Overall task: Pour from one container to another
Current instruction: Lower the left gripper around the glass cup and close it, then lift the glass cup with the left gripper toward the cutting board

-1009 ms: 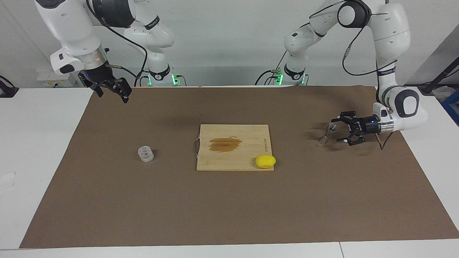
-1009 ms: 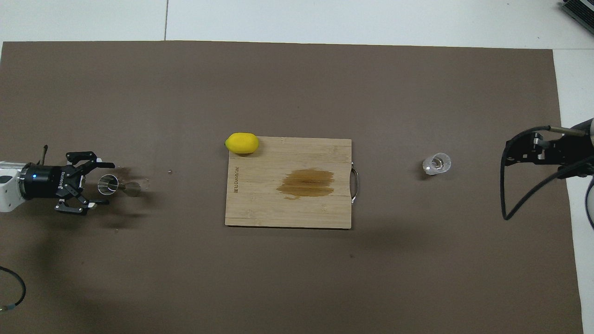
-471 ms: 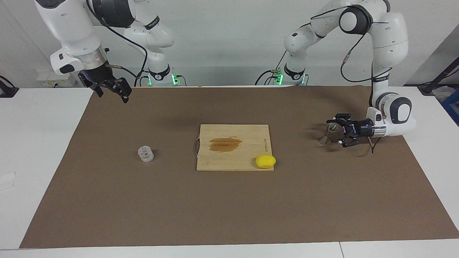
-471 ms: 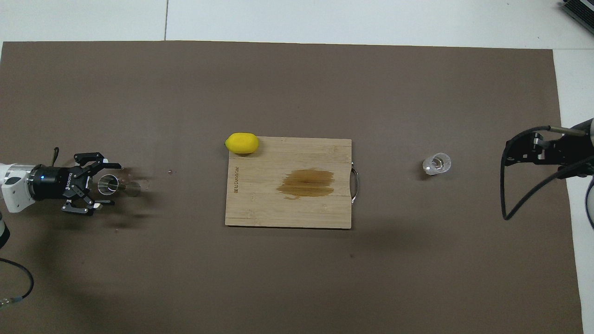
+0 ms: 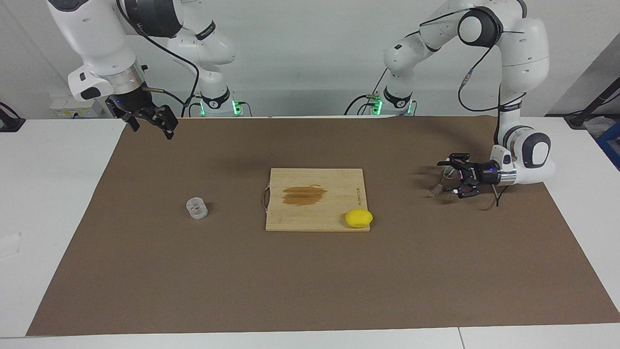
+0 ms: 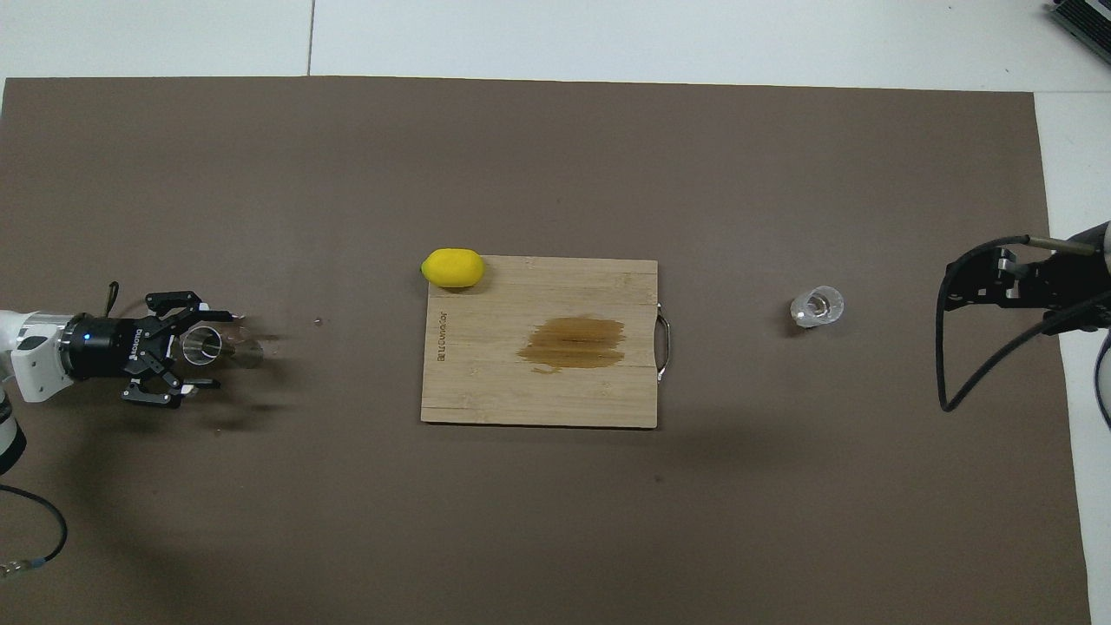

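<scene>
Where the brown mat point(image 5: 310, 271) covers the table, the items stand as follows. Metal jigger point(image 5: 441, 182) point(image 6: 215, 347) — hourglass-shaped, upright, toward the left arm's end of the table, well apart from the cutting board. Left gripper point(image 5: 449, 180) point(image 6: 211, 350) — low at the mat, lying sideways, its fingers spread wide to either side of the jigger's upper cone; no finger can be seen pressing the metal, so nothing is gripped. Clear cup point(image 5: 196, 208) point(image 6: 817, 306) — small, squat, upright on the mat toward the right arm's end, well apart from the board and from both grippers. Right gripper point(image 5: 151, 125) point(image 6: 976, 282) — raised over the mat's edge at its own end, jaws open, holding nothing; that arm waits. Wooden cutting board point(image 5: 334, 203) point(image 6: 486, 382) — mid-table, a brown stain at its centre. Lemon point(image 5: 359, 218) point(image 6: 452, 267) — yellow, on the board's corner farther from the robots, toward the left arm's end.
</scene>
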Robot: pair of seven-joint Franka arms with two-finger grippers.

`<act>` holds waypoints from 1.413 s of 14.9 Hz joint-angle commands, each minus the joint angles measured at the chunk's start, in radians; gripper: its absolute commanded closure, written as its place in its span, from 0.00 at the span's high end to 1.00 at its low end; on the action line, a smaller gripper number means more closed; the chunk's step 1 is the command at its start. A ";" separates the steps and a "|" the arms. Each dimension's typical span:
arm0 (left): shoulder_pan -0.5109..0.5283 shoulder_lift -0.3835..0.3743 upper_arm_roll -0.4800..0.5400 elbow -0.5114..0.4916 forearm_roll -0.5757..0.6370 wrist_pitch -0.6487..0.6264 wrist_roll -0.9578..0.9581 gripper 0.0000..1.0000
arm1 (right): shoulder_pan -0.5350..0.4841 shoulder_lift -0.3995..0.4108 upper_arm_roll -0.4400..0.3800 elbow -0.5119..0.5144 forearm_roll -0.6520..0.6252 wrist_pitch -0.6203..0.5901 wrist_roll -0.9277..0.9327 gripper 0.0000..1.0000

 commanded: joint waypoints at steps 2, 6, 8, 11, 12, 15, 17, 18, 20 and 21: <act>-0.006 -0.004 0.008 -0.015 -0.020 -0.018 0.022 0.94 | -0.013 -0.020 0.004 -0.021 0.025 0.010 -0.016 1.00; -0.017 -0.005 0.006 -0.026 -0.021 -0.016 0.022 0.80 | -0.013 -0.020 0.004 -0.021 0.025 0.010 -0.016 1.00; -0.017 -0.005 0.006 -0.026 -0.021 -0.013 0.022 0.75 | -0.013 -0.020 0.004 -0.022 0.025 0.010 -0.016 1.00; -0.016 -0.005 0.008 -0.027 -0.021 -0.010 0.022 0.63 | -0.013 -0.020 0.004 -0.021 0.025 0.010 -0.016 1.00; -0.016 -0.005 0.008 -0.027 -0.021 -0.010 0.022 0.58 | -0.013 -0.020 0.004 -0.021 0.025 0.010 -0.016 1.00; -0.013 -0.005 0.008 -0.027 -0.021 -0.010 0.022 0.46 | -0.013 -0.020 0.004 -0.021 0.025 0.010 -0.016 1.00; -0.014 -0.005 0.008 -0.026 -0.023 -0.008 0.022 0.34 | -0.013 -0.020 0.004 -0.021 0.025 0.010 -0.016 1.00; -0.014 -0.005 0.008 -0.024 -0.023 -0.008 0.022 0.31 | -0.013 -0.020 0.004 -0.021 0.023 0.010 -0.016 1.00; -0.019 -0.004 0.008 -0.015 -0.041 -0.007 0.021 0.30 | -0.013 -0.020 0.004 -0.021 0.025 0.010 -0.016 1.00; -0.031 -0.004 0.008 -0.009 -0.044 -0.007 0.021 0.30 | -0.013 -0.020 0.004 -0.021 0.025 0.010 -0.016 1.00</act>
